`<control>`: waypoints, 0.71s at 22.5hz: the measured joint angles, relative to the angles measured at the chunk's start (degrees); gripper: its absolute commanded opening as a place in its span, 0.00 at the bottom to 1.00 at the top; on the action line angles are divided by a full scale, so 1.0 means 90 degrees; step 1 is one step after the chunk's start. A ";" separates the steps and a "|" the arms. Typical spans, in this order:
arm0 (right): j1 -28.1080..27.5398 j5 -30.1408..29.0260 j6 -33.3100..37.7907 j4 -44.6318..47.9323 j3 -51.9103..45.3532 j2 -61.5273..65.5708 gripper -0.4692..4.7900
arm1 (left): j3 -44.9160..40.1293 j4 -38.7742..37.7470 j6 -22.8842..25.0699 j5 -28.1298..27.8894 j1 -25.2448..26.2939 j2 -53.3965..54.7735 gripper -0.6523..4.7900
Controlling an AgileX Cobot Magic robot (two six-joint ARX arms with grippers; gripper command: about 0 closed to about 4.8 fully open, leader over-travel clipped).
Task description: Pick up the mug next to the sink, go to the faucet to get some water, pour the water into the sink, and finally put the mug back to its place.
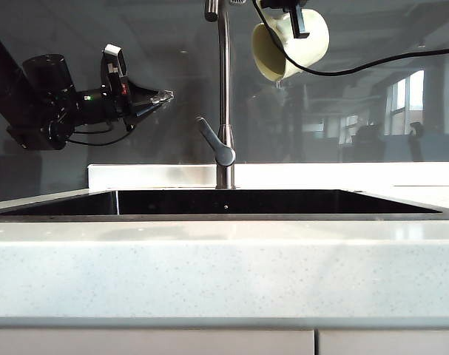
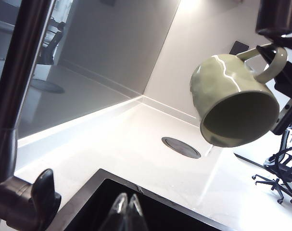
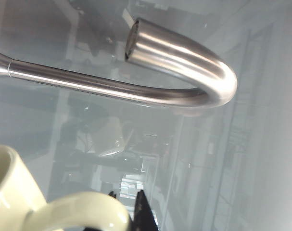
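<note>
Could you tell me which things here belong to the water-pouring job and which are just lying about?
Belonging to the job:
- mug, tipped, held by its handle in the right hand high beside the faucet
- faucet
- sink
- left hand, shut, empty, above the sink's left side

Just there:
- round cover set in the countertop
- office chair

Lighting, my feeds: dim glass backdrop with office reflections; bright window far right; glare on the pale surface (image 1: 224,274); sink (image 1: 224,202) interior black; wrist edges soft.
</note>
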 measured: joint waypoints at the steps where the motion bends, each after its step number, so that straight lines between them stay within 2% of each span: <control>1: 0.0000 0.0007 0.0056 0.0000 0.0000 0.0000 0.08 | 0.0000 0.0002 0.0000 -0.0002 0.0000 0.0000 0.11; 2: 0.0000 0.0049 0.0209 0.0000 0.0000 0.0000 0.08 | 0.0000 0.0002 0.0000 0.0000 0.0002 0.0000 0.11; 4: 0.0002 0.0481 0.1457 -0.0002 0.0000 0.0000 0.08 | 0.0000 0.0017 -0.0095 -0.0007 0.0000 0.0000 0.11; 5: 0.0007 0.1095 0.2645 -0.0005 0.0000 0.0000 0.08 | 0.0000 0.0017 -0.0114 -0.0007 0.0000 0.0000 0.11; 6: 0.0007 0.1375 0.3147 -0.0012 0.0000 0.0000 0.08 | 0.0000 0.0017 -0.0117 -0.0010 0.0000 0.0000 0.11; 7: -0.0032 0.1846 0.4289 -0.0136 0.0000 -0.0010 0.08 | 0.0000 0.0019 -0.0117 -0.0068 0.0002 0.0000 0.11; 8: -0.0138 0.1877 0.4920 -0.0372 0.0000 -0.0049 0.08 | 0.0000 0.0034 -0.0119 -0.0112 0.0000 0.0000 0.11; 9: -0.0374 0.1649 0.6103 -0.0906 0.0000 -0.0129 0.08 | -0.0002 0.0112 -0.0121 -0.0197 0.0002 0.0000 0.11; 11: -0.0733 0.1297 0.7548 -0.1384 -0.0158 -0.0260 0.08 | 0.0000 0.0311 -0.0177 -0.0274 0.0002 0.0000 0.11; 12: -0.0891 0.1146 0.8019 -0.1416 -0.0330 -0.0345 0.08 | 0.0000 0.0393 -0.0238 -0.0306 0.0000 0.0000 0.11; 14: -0.1518 0.0517 0.9488 -0.1348 -0.1200 -0.0818 0.08 | 0.0000 0.0629 -0.0403 -0.0423 0.0000 0.0000 0.11; 16: -0.1848 0.0318 1.0025 -0.1088 -0.1722 -0.1086 0.08 | 0.0000 0.0668 -0.0427 -0.0508 0.0002 0.0000 0.11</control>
